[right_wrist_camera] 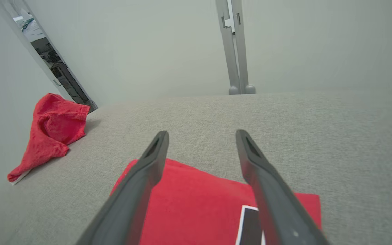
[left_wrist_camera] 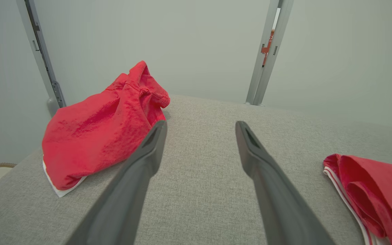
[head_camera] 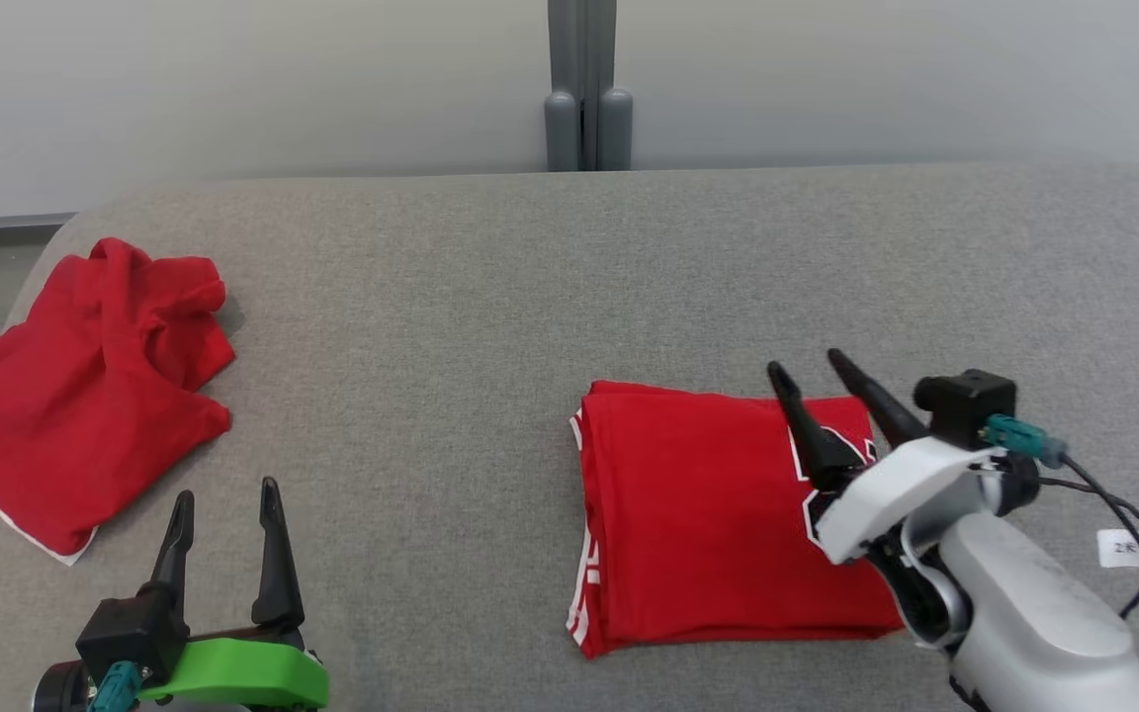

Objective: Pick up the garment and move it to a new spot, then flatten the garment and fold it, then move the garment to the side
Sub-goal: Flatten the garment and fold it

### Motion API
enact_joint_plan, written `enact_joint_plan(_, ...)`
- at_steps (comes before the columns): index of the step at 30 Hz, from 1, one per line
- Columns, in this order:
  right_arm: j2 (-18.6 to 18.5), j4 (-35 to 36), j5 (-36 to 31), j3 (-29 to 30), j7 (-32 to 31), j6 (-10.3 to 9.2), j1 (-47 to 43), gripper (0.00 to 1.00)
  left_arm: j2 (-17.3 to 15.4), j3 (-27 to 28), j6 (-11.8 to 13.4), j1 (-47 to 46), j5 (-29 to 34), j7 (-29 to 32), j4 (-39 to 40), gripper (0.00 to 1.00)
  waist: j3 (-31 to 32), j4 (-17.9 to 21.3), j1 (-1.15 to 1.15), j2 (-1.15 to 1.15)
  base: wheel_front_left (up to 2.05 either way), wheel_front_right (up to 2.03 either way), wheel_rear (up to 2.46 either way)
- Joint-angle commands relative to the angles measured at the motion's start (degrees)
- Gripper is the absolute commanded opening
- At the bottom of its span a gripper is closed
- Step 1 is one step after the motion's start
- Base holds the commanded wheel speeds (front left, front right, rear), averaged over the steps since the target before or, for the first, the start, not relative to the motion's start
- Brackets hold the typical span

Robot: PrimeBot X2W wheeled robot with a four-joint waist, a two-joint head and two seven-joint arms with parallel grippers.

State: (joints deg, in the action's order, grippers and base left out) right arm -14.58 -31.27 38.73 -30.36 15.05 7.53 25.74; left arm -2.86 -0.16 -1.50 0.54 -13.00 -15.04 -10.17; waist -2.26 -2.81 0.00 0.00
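The right gripper [head_camera: 806, 361] hangs open over the folded red shirt [head_camera: 698, 514], holding nothing. The crumpled red garment [head_camera: 85, 396] lies far left of that shirt, nearest the open left gripper [head_camera: 226, 491].

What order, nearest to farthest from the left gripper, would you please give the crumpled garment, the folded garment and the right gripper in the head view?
From the left gripper:
1. Crumpled garment, just beyond it, to the left.
2. Folded garment, farther off to the right.
3. Right gripper, over the folded garment's far right part.
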Motion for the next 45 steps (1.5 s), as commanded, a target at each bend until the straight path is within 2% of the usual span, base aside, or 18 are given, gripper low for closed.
enact_joint_plan(1, -1.08, 1.69, -1.24, 1.82, 0.15, -0.08, -1.89, 1.00, -0.08, 0.30, -0.08, -0.37, 0.65, -0.18, 0.11, 1.00, 0.39, 0.87, 0.00, 0.00, 0.00, 0.00, 0.00)
enact_joint_plan(7, -3.29, 9.01, -6.06, 10.56, 0.15, -0.08, -8.55, 1.00, -0.08, 0.99, -0.40, -0.19, 1.28, -0.18, -0.05, 1.00, 1.17, 2.50, 0.00, 0.00, 0.00, 0.00, 0.00)
enact_joint_plan(11, -2.23, 13.01, -8.13, 15.86, 0.16, -0.07, -13.25, 1.00, -0.09, 1.07, -0.58, 0.00, 1.87, -0.18, -0.23, 1.00, 1.76, 3.30, 0.00, 0.00, 0.00, 0.00, 0.00)
enact_joint_plan(17, -0.69, 18.12, -10.89, 20.51, 0.17, -0.07, -19.47, 1.00, -0.09, 1.24, -0.92, 0.03, 2.79, -0.18, -0.36, 1.00, 2.50, 4.00, 0.00, 0.00, 0.00, 0.00, 0.00)
enact_joint_plan(30, 2.06, 24.93, -16.39, 24.89, 0.17, -0.08, -27.55, 1.00, -0.09, 0.98, -0.93, 1.45, 3.88, -0.18, -0.84, 1.00, 4.31, 4.00, 0.00, 0.00, 0.00, 0.00, 0.00)
enact_joint_plan(45, 2.82, 24.64, -19.82, 25.69, 0.17, -0.08, -28.94, 1.00, -0.69, 1.15, -2.37, 1.75, 5.32, -0.18, -2.02, 1.00, 5.34, 3.12, 0.00, 0.00, 0.00, 0.00, 0.00)
